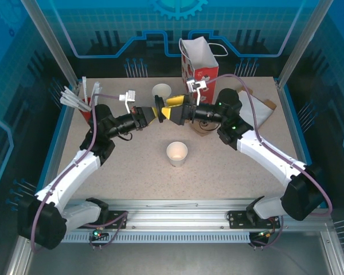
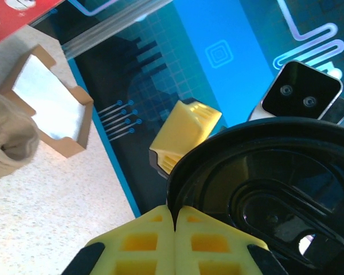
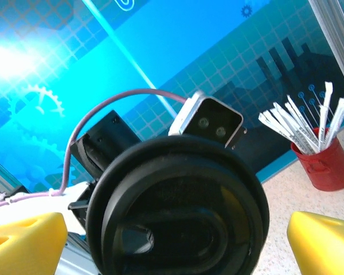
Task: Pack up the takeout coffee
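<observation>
Because the cup [image 1: 176, 153] stands lidless in the middle of the worktop, the coffee is judged not yet ready to pack. Its lid [image 3: 178, 209] is held in the air over the back centre of the worktop, between the two arms.

At the back left corner, a red holder [image 3: 323, 166] of wrapped sticks stands clear of the work.

The left gripper [image 2: 175, 226] has its fingers pressed together on the rim of the lid. It holds the lid on edge, so the broad face is presented to the right arm.

The right gripper [image 1: 173, 107] is spread wide, with one finger on each side of the lid and a gap at both. This reads as a handover that gives the right arm a grip across the lid.

A second cup [image 1: 161, 90] stands near the back edge, behind the grippers. The red paper bag [image 1: 200, 66], upright and open at the back edge, is the likely destination. A cardboard tray [image 2: 80, 126] lies toward the right edge.
</observation>
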`<action>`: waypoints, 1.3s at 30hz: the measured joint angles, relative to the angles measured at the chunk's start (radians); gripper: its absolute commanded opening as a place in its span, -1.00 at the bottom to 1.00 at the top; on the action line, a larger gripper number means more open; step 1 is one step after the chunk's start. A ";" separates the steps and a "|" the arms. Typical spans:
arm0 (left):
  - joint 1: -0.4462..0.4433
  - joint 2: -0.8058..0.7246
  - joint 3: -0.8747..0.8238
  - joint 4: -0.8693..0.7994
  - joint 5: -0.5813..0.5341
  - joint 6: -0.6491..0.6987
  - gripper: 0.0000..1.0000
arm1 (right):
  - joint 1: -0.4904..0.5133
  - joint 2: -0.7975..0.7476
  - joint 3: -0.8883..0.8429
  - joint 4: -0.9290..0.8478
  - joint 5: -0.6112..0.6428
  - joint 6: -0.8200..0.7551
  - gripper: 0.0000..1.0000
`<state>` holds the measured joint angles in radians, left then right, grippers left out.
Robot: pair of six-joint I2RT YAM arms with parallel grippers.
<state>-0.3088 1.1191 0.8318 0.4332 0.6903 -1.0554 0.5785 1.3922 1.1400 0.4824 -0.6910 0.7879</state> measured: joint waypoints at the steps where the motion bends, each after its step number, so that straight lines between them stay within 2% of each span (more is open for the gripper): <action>1: -0.004 0.001 -0.003 0.019 0.004 -0.014 -0.89 | 0.002 0.003 0.000 0.014 -0.002 0.008 1.00; 14: -0.024 0.019 -0.016 0.120 0.019 -0.077 -0.90 | 0.014 0.034 -0.002 0.096 -0.028 0.073 0.77; 19: -0.027 0.024 -0.019 0.129 0.019 -0.093 -0.90 | 0.015 0.034 -0.010 0.103 -0.024 0.076 0.84; 26: -0.030 0.024 -0.039 0.142 0.018 -0.099 -0.90 | 0.017 0.031 -0.026 0.102 -0.019 0.076 0.76; 33: -0.033 0.025 -0.044 0.142 0.010 -0.100 -0.90 | 0.018 0.006 -0.040 0.077 0.003 0.057 0.89; 39: -0.033 0.025 -0.044 0.145 0.005 -0.101 -0.90 | 0.018 -0.007 -0.041 0.058 0.018 0.049 0.79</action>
<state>-0.3416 1.1439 0.7876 0.5777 0.6956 -1.1561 0.5961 1.3849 1.0988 0.5407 -0.6731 0.8371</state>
